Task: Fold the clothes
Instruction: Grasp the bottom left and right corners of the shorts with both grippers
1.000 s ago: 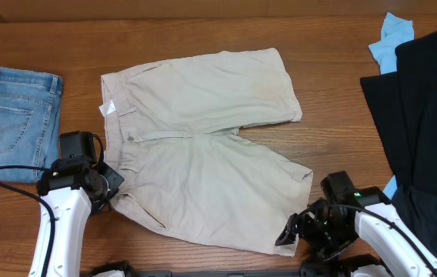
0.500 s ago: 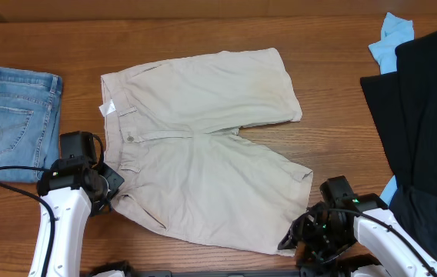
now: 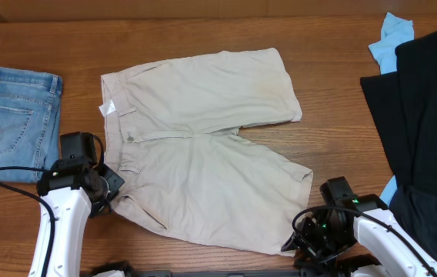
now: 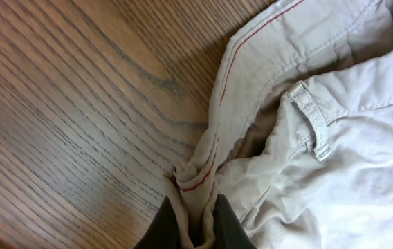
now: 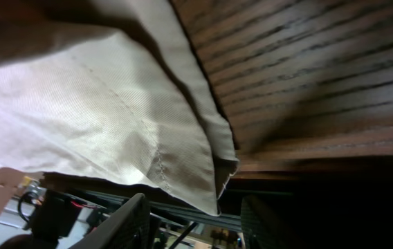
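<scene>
Pale beige shorts [image 3: 203, 146] lie spread flat mid-table, waistband to the left, legs to the right. My left gripper [image 3: 109, 192] is shut on the near waistband corner; the left wrist view shows bunched beige cloth with red stitching [image 4: 195, 185] pinched between my fingers [image 4: 196, 228]. My right gripper [image 3: 289, 242] sits at the near leg's hem corner by the table's front edge. In the right wrist view its fingers [image 5: 196, 221] are open, with the hem corner [image 5: 210, 180] hanging just above the gap, not gripped.
Folded blue jeans [image 3: 15, 119] lie at the left. A black garment [image 3: 426, 131] and a light blue one [image 3: 391, 38] are piled at the right. The table's front edge [image 5: 321, 169] is next to my right gripper.
My right gripper has turned slightly in place by the hem corner. The left arm and the shorts have not moved.
</scene>
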Action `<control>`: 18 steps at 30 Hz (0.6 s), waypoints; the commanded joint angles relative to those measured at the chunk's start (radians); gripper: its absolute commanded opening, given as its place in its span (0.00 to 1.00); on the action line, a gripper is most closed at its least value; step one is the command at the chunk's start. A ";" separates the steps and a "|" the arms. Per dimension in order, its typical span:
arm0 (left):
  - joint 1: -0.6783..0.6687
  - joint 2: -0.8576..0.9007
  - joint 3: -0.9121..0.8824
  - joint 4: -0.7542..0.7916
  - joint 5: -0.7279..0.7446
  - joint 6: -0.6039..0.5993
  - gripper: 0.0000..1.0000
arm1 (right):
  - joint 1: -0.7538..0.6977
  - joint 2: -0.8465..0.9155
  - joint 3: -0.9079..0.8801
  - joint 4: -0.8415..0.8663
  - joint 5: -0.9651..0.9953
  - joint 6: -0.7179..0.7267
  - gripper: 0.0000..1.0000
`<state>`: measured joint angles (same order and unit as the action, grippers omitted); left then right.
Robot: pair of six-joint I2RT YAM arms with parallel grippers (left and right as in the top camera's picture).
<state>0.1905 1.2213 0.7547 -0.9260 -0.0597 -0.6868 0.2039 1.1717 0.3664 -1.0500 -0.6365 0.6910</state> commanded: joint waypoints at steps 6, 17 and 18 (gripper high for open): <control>0.001 -0.016 0.027 -0.006 0.006 0.031 0.08 | 0.005 -0.002 -0.006 0.018 0.022 0.172 0.52; 0.001 -0.016 0.027 -0.005 0.008 0.037 0.09 | 0.033 0.123 -0.006 0.120 0.021 0.200 0.46; 0.001 -0.016 0.027 -0.005 0.008 0.037 0.09 | 0.039 0.133 -0.006 0.127 0.020 0.200 0.43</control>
<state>0.1905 1.2213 0.7547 -0.9283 -0.0597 -0.6762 0.2150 1.2636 0.3660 -0.9440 -0.6205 0.8780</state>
